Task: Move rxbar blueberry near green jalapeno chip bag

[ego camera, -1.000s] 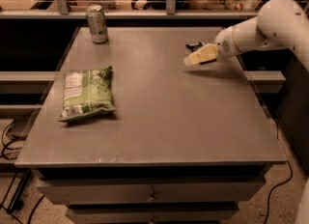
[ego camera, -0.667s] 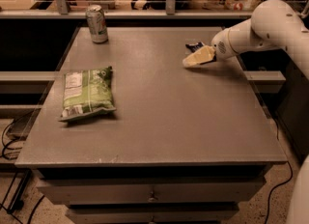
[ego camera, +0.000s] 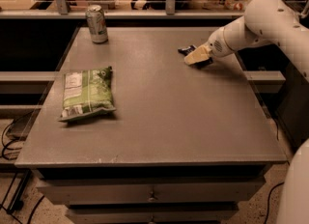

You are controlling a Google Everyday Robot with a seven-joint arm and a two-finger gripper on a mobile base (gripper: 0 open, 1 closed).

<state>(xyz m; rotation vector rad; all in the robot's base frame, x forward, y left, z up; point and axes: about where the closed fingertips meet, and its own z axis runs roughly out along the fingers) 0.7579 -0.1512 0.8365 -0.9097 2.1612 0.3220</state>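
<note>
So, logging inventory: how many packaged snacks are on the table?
2: green jalapeno chip bag at the left edge; rxbar blueberry far right, partly hidden under the gripper there.

Rxbar blueberry (ego camera: pixel 186 50): a small flat bar in a dark navy wrapper, lying directly at my gripper (ego camera: pixel 195 56). My gripper covers most of it. Only one dark end shows, on the side of my gripper toward the left of the view, with a dark sliver at the opposite side. Its print cannot be read.

Green jalapeno chip bag (ego camera: pixel 87 94): a puffy, crinkled light-green bag, lying flat and closed, face up. It has a white label panel along its side toward the left of the view. It lies well apart from my gripper, toward the left of the view and nearer the camera, and touches neither my gripper nor the bar.
</note>
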